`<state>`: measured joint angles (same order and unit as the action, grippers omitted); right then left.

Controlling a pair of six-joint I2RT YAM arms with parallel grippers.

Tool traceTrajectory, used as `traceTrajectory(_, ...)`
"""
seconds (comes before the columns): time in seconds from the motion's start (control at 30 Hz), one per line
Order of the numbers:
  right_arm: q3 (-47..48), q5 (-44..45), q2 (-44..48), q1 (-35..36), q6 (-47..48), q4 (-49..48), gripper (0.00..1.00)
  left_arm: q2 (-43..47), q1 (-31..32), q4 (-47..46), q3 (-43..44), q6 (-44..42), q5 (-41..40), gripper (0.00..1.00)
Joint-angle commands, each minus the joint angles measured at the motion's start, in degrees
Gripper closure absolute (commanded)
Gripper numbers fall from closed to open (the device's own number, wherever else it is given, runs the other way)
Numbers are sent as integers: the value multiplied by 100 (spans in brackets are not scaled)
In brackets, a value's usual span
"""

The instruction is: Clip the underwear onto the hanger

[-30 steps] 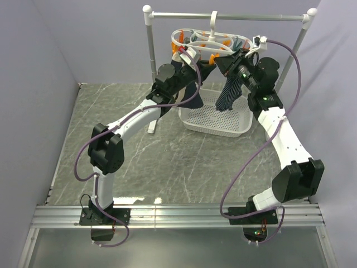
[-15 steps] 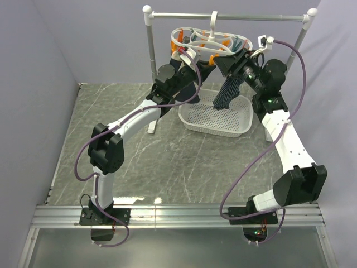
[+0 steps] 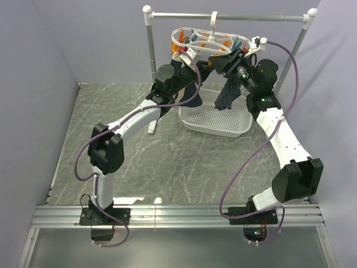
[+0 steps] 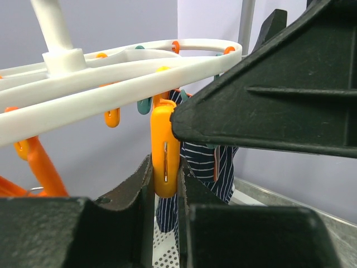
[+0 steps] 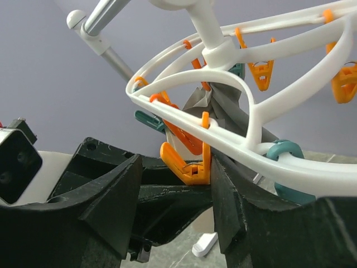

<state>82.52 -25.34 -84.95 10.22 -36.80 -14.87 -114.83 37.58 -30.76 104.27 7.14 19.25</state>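
The white round hanger (image 3: 207, 40) hangs by its hook from the rail, with orange and teal clothespins. My left gripper (image 3: 188, 58) is raised under its left side, shut (image 4: 165, 170) on an orange clothespin (image 4: 165, 142). Dark navy fabric, probably the underwear (image 3: 191, 92), hangs down beside the left gripper; a pale grey-beige fold (image 5: 196, 104) shows behind the ring. My right gripper (image 3: 228, 58) is under the hanger's right side. It is open (image 5: 175, 167), with an orange clothespin (image 5: 189, 163) between its fingers, against the right finger (image 5: 228, 184).
A navy pinstriped cloth (image 3: 227, 92) hangs from the hanger over a white perforated basket (image 3: 223, 125). The grey rail stand (image 3: 149, 50) frames the back. A small white piece (image 3: 152, 128) lies on the marble table left of the basket.
My right gripper has swung back left and closer under the hanger after pulling away to the right half a second ago. The left arm has stayed put on its clothespin.
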Motion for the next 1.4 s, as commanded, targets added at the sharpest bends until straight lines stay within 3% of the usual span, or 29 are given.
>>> traceTrajectory(0.0, 194, 284, -57, 59, 49, -323, 42, 171, 30, 35, 67, -19, 317, 100)
traceTrajectory(0.5, 396, 618, -215, 209, 261, -244, 49, 127, 82, 220, 138, -133, 352, 100)
traceTrajectory(0.6, 291, 644, -189, 209, 199, -332, 55, 127, 91, 281, 129, -160, 308, 100)
traceTrajectory(0.77, 282, 689, -189, 217, 199, -403, 78, 145, 91, 255, 85, -125, 308, 99)
traceTrajectory(0.93, 352, 592, -215, 209, 278, -367, 98, 285, 91, 158, -125, -81, 308, 67)
traceTrajectory(1.07, 370, 531, -224, 200, 296, -376, 100, 662, 39, 342, -293, 7, 334, 42)
traceTrajectory(1.27, 396, 434, -250, 165, 287, -420, 100, 2179, -409, 387, -1732, 569, 808, 38)
traceTrajectory(1.37, 405, 416, -268, 165, 296, -429, 100, 2946, -497, 518, -2813, 324, 1037, 38)
